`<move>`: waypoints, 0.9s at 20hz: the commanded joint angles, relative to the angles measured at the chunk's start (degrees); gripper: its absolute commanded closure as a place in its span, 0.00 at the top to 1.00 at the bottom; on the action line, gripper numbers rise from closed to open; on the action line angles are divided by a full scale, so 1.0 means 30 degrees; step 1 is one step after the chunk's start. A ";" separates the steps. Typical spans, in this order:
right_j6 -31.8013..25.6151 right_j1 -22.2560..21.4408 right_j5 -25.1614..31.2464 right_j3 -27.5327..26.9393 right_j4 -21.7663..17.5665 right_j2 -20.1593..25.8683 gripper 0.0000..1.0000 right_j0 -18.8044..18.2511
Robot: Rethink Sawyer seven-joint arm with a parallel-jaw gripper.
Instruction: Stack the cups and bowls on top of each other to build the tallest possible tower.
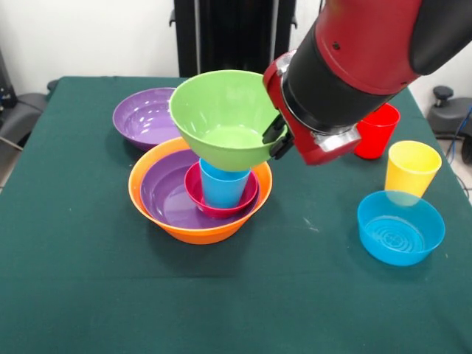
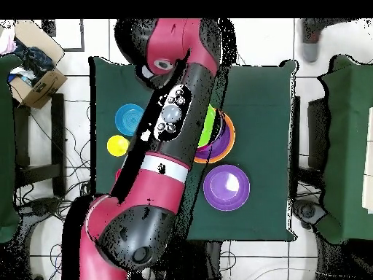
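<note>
Lime green bowl [image 1: 225,118] is in my claw [image 1: 276,137]: I have it pinched by the rim on one side, and it hangs tilted, mouth up and tipped away from me, with its base right over the blue cup [image 1: 223,185]. From the front view the bowl's underside looks to be touching or only just clear of the cup's rim; I cannot tell which.

That cup stands upright inside the small pink-red bowl [image 1: 214,200], which sits in a large purple bowl [image 1: 168,193], itself nested in the large orange bowl [image 1: 193,228]. This tower [image 1: 199,210] is near the middle of the table [image 1: 88,280]. In the overhead view my own arm covers most of it, leaving only slivers of green, purple and orange.

I judge the step in hand to be setting the green bowl onto the blue cup. The next move, as I see it, calls for levelling the bowl, centring its base on the cup's narrow rim, lowering gently and then letting go without dragging the rim sideways. A wide bowl on a slim cup may well tip.

Unused so far: the second purple bowl [image 1: 144,116] toward the far edge behind the tower, the red cup [image 1: 377,130], the yellow cup [image 1: 411,169] and the small blue bowl [image 1: 400,227], all grouped toward one side edge.
</note>
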 commanded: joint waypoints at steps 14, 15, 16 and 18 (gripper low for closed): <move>-0.1727 0.0191 -0.0120 0.0247 -0.0909 0.2230 0.00 -0.0201; -0.1799 0.0142 -0.0137 0.0352 -0.0986 0.2261 0.00 -0.0173; -0.1851 0.0110 -0.0147 0.0410 -0.1038 0.2270 0.00 -0.0179; -0.1951 -0.0016 -0.0269 0.0693 -0.1192 0.2346 0.00 -0.0106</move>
